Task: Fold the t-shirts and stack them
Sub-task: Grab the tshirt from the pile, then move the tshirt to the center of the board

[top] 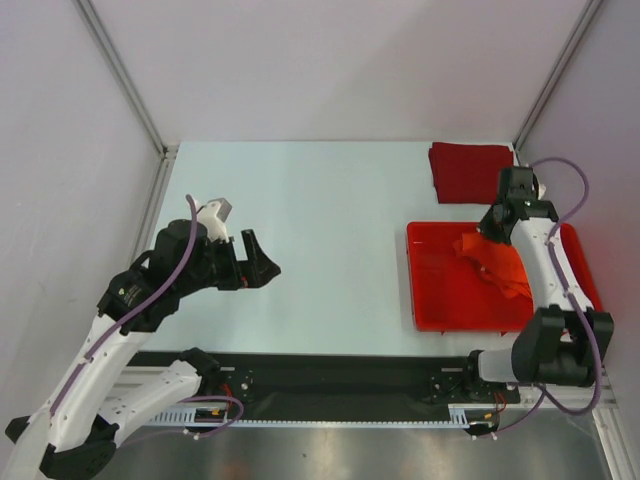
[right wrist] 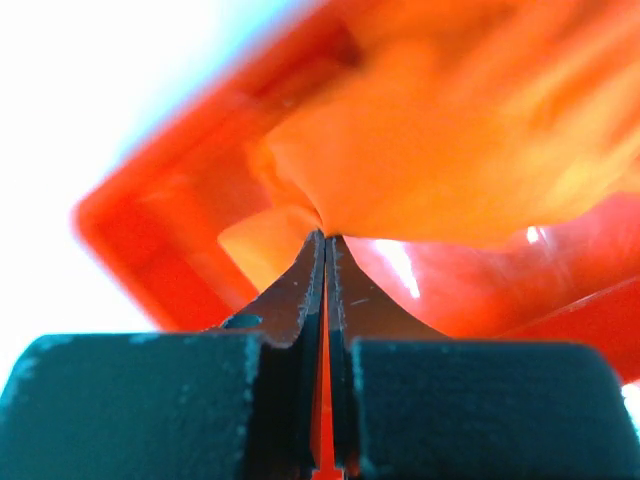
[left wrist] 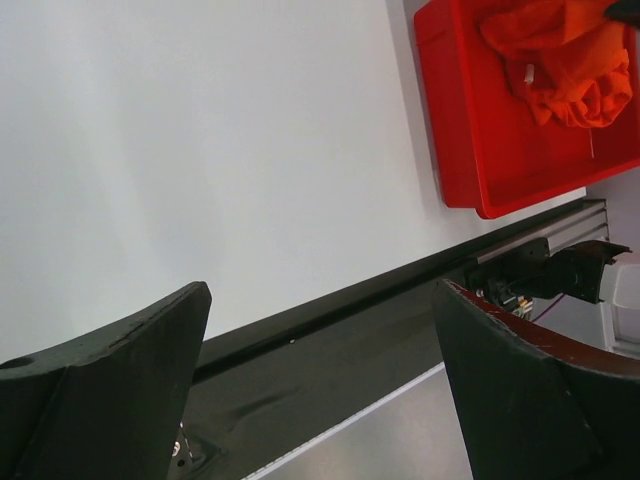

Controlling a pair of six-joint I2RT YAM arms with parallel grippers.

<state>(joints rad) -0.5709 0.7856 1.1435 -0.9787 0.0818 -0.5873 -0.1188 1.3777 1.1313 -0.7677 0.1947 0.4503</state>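
Note:
The orange t-shirt [top: 497, 262] lies crumpled in the red plastic tray [top: 440, 300] at the right. It also shows in the left wrist view [left wrist: 565, 60] and fills the right wrist view [right wrist: 450, 130]. My right gripper [top: 487, 228] is over the tray's far side, shut on a pinch of the orange cloth [right wrist: 325, 232]. The dark red t-shirt [top: 468, 170] lies as a folded square at the far right corner, beyond the tray. My left gripper [top: 262, 262] is open and empty, held above the table at the left, its fingers [left wrist: 120, 370] wide apart.
The tray [left wrist: 470, 130] sits near the table's front right edge. A black rail [top: 330, 375] runs along the front edge between the arm bases. Grey walls with metal posts close in the table at left, back and right.

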